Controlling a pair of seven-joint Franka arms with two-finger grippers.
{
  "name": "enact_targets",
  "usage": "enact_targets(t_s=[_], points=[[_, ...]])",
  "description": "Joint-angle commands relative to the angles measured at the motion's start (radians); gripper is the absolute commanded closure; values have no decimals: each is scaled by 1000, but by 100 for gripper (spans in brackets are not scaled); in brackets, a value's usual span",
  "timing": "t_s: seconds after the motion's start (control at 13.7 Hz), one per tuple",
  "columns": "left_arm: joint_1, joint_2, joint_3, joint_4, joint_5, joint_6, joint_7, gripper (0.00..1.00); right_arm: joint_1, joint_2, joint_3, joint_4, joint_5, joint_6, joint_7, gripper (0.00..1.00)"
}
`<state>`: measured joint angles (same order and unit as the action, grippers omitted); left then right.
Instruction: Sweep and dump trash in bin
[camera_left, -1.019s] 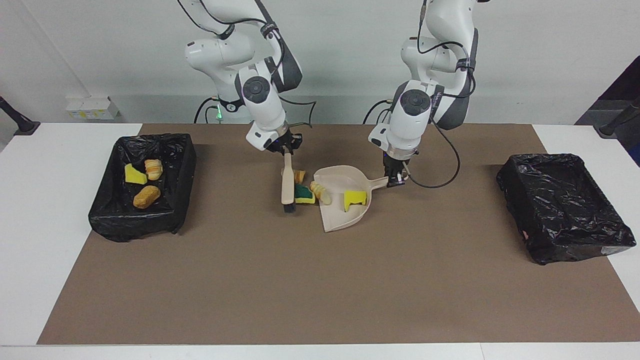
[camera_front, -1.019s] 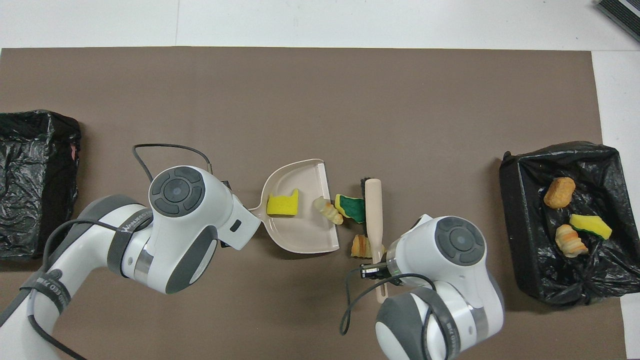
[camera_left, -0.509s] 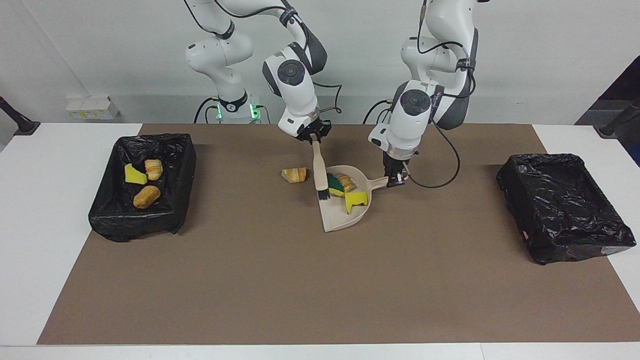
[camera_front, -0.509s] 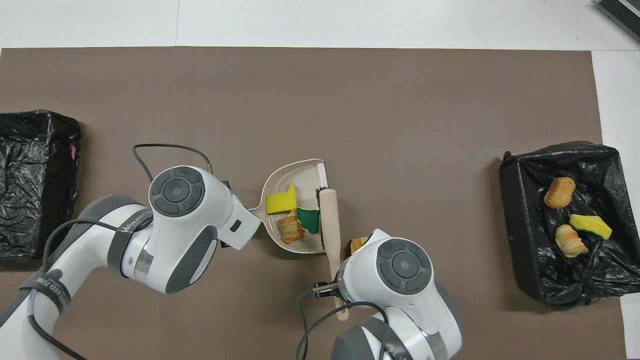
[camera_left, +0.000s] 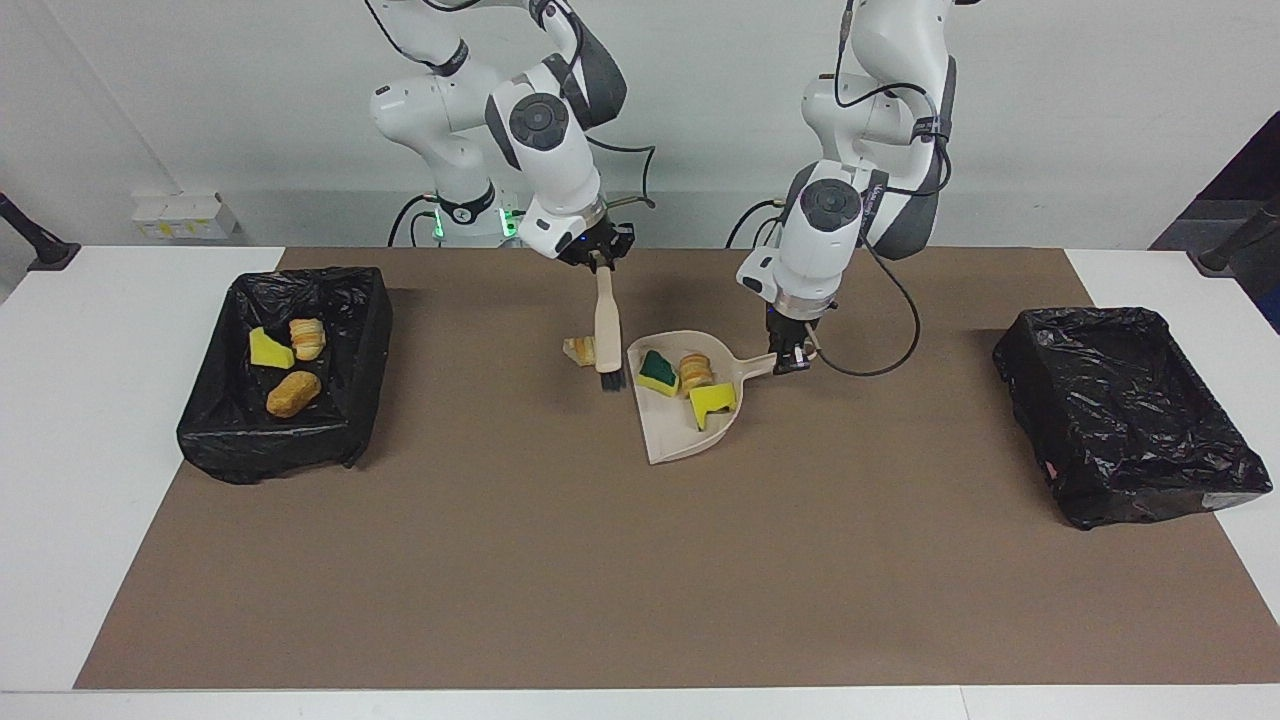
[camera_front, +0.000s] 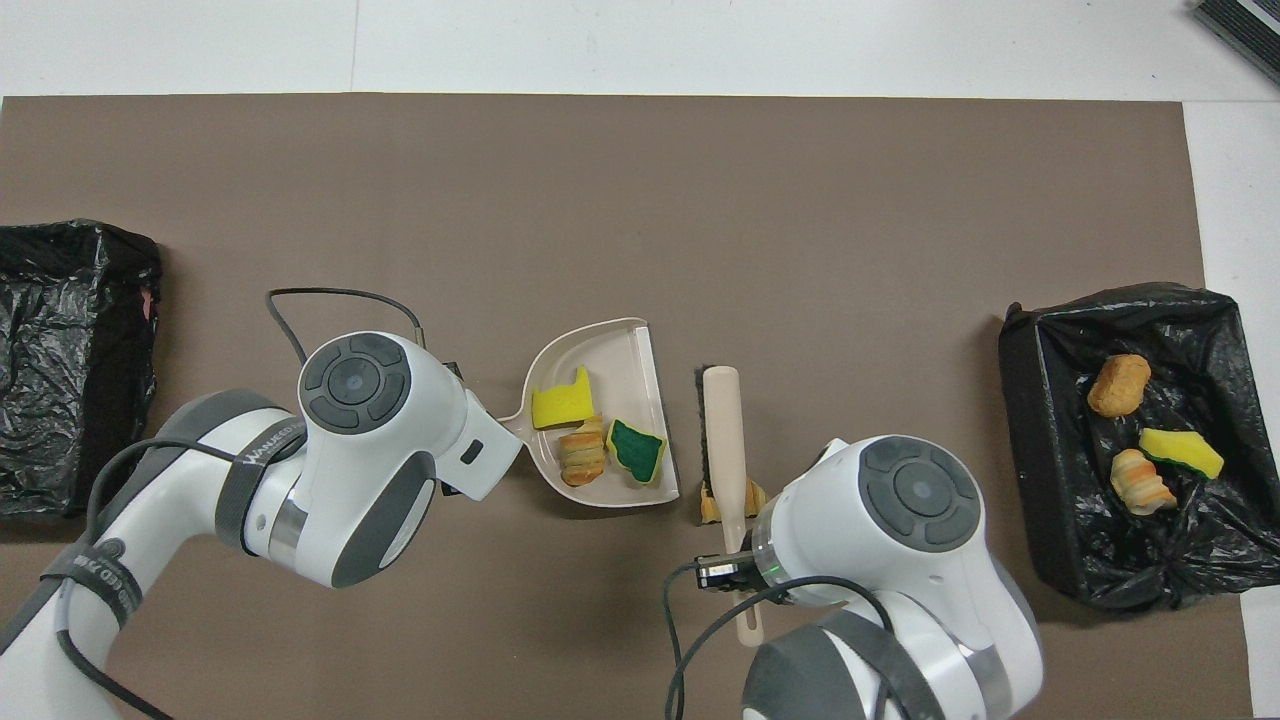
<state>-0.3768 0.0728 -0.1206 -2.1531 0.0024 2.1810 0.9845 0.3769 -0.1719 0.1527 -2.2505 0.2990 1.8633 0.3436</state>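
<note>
My left gripper (camera_left: 791, 358) is shut on the handle of the beige dustpan (camera_left: 668, 435), which lies on the mat. In the pan lie a green-topped sponge (camera_left: 657, 370), a tan bread lump (camera_left: 694, 372) and a yellow sponge chunk (camera_left: 712, 400). My right gripper (camera_left: 597, 258) is shut on the beige brush (camera_left: 605, 320), bristles down beside the pan's open edge. One tan lump (camera_left: 578, 350) lies on the mat next to the bristles, half hidden by the brush in the overhead view (camera_front: 712, 502). The overhead view also shows the pan (camera_front: 628, 345) and the brush (camera_front: 722, 440).
A black-lined bin (camera_left: 215, 380) at the right arm's end holds a yellow sponge (camera_left: 270, 350), a bread lump (camera_left: 307, 338) and a tan lump (camera_left: 292, 393). Another black-lined bin (camera_left: 1100, 480) stands at the left arm's end. A brown mat (camera_left: 640, 580) covers the table.
The brush pushed the green-topped sponge and a bread lump into the dustpan, then drew back out toward the right arm's end, next to the lump on the mat. The left arm has not moved.
</note>
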Motion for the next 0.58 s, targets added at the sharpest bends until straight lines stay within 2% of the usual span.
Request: enact_targets(t_s=[0.0, 0.36, 0.51], points=[[-49, -31, 10, -31, -10, -3, 43, 100, -61, -47, 7, -44, -31, -90, 18, 100], [-48, -33, 12, -28, -2, -53, 206, 100, -73, -213, 10, -246, -57, -110, 100, 100], [-50, -34, 12, -28, -1, -52, 206, 100, -72, -238, 13, -284, -57, -99, 86, 100]])
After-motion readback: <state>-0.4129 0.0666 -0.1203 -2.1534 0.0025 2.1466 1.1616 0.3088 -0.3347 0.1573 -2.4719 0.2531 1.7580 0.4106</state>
